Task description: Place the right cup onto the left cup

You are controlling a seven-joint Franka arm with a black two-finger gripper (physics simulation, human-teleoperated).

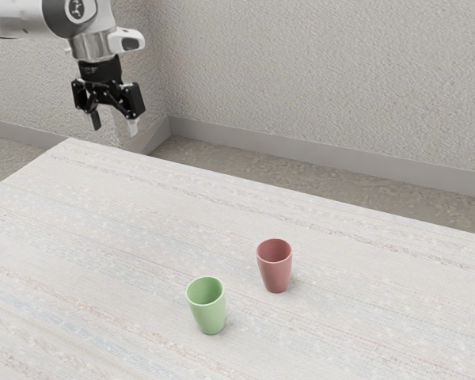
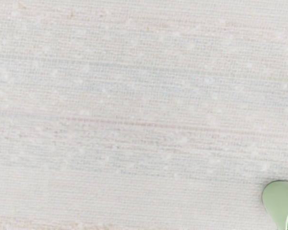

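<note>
My gripper (image 1: 115, 125) hangs high over the table's far left corner in the exterior view, its two fingers apart with nothing between them. Well away from it, a green cup (image 1: 208, 307) stands upright on the table. A red cup (image 1: 275, 267) is also upright, a short gap from the green one, toward the exterior view's right and farther back. Both cups have their mouths up. In the wrist view part of the green cup (image 2: 279, 201) shows at the picture's corner, cut off by the edge.
The pale striped table (image 1: 127, 229) spreads beneath the cups and the arm. Behind it are a textured wall (image 1: 324, 79) and a grey baseboard (image 1: 301, 149).
</note>
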